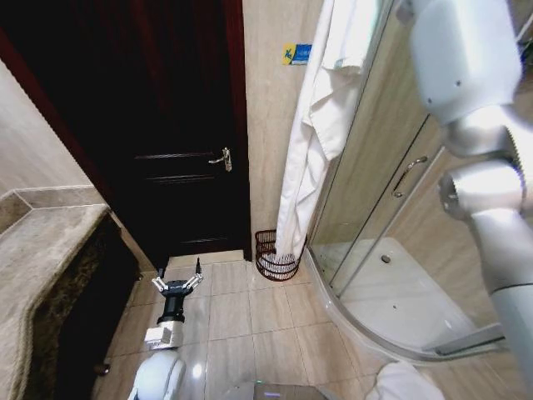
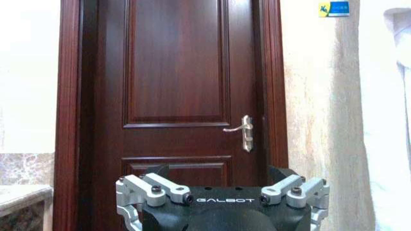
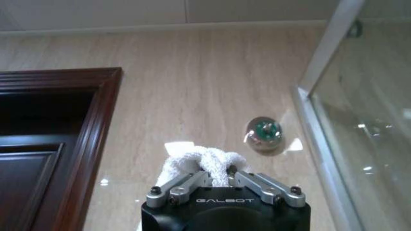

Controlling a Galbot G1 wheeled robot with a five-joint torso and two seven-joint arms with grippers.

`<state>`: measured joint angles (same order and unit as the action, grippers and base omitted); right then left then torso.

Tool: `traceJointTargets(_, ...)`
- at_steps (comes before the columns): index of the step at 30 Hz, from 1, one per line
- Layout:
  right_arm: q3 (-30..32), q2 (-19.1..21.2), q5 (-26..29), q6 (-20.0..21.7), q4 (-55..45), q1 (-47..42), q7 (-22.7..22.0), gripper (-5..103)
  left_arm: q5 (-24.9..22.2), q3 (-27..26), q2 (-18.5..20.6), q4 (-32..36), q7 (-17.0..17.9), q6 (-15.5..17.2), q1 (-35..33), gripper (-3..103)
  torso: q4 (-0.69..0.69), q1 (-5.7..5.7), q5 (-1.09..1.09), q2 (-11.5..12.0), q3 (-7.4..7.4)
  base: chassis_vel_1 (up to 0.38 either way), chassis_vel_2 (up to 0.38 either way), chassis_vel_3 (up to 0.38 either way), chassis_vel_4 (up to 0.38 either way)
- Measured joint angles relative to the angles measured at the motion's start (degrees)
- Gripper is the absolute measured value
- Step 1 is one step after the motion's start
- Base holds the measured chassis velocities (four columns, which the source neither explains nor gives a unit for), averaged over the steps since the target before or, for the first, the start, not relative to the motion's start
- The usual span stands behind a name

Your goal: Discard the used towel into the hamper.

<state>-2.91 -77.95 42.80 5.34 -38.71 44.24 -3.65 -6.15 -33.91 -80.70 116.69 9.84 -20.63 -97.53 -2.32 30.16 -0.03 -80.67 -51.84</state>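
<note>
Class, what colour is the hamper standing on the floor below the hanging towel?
Dark red-brown, open-weave; the hamper shows best in the head view.

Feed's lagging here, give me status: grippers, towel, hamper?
Right gripper raised high, shut on towel. Left gripper open, at about counter height. Hamper below the towel's hanging end, against wall; nothing blocking.

Head camera sits high and looks steeply down on the tiled floor, facing the dark door at some distance. Left wrist camera looks level over its claw at the same door, sharing its handle. Right wrist camera faces the beige wall up close, with the door frame at one side.
</note>
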Motion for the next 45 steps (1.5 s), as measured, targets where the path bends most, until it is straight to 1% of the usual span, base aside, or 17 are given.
traceJointTargets(4,1.2,-0.6,-1.3,0.1,-1.0,-1.5,-0.6,5,0.0,0.0,-0.1,0.1,0.0,-0.5,-0.3,100,0.02,-0.01,0.0,0.0,0.01,0.0,0.0,0.0,0.0)
traceJointTargets(9,1.5,-0.7,-1.5,0.9,-2.1,-4.4,-1.3,5,-0.1,0.1,0.1,0.8,0.0,-0.5,-0.5,100,0.02,0.02,0.04,0.0,-0.01,0.0,0.0,0.0,0.0)
traceJointTargets(14,1.8,-1.1,-1.6,0.6,-1.8,-6.1,-1.3,5,-0.2,0.2,0.6,0.9,-0.1,-0.4,-0.3,100,0.02,0.01,0.03,0.0,0.0,0.0,0.0,0.0,0.0)
traceJointTargets(29,1.6,-2.3,-2.4,0.7,-2.9,-6.9,-2.1,5,0.1,1.6,0.7,0.0,-0.3,-0.7,0.8,100,0.01,-0.01,0.02,0.0,0.0,-0.017,0.024,0.019,-0.02)
traceJointTargets(35,1.6,-2.3,-2.6,0.7,-3.4,-7.9,-2.3,5,0.1,1.6,0.8,0.0,-0.4,-0.9,0.6,100,0.01,0.04,0.02,0.0,-0.01,-0.079,0.089,0.081,-0.091)
traceJointTargets(36,1.4,-1.8,-2.6,1.0,-5.5,-8.9,-3.3,5,0.3,1.6,0.8,0.1,-0.5,-0.9,0.3,100,0.01,0.04,0.02,0.0,-0.01,-0.06,0.074,0.085,-0.055)
traceJointTargets(42,0.9,-0.8,-2.5,1.9,-8.2,-10.4,-3.8,5,0.8,1.6,0.8,0.1,-0.6,-1.0,0.1,100,0.03,0.03,0.04,0.0,-0.01,-0.029,0.031,0.019,-0.025)
traceJointTargets(45,0.7,-0.4,-2.3,2.0,-9.5,-11.5,-3.9,5,1.3,1.8,0.4,0.2,-0.6,-1.1,-0.1,100,0.02,-0.02,0.02,0.0,0.01,0.0,0.0,0.0,0.0)
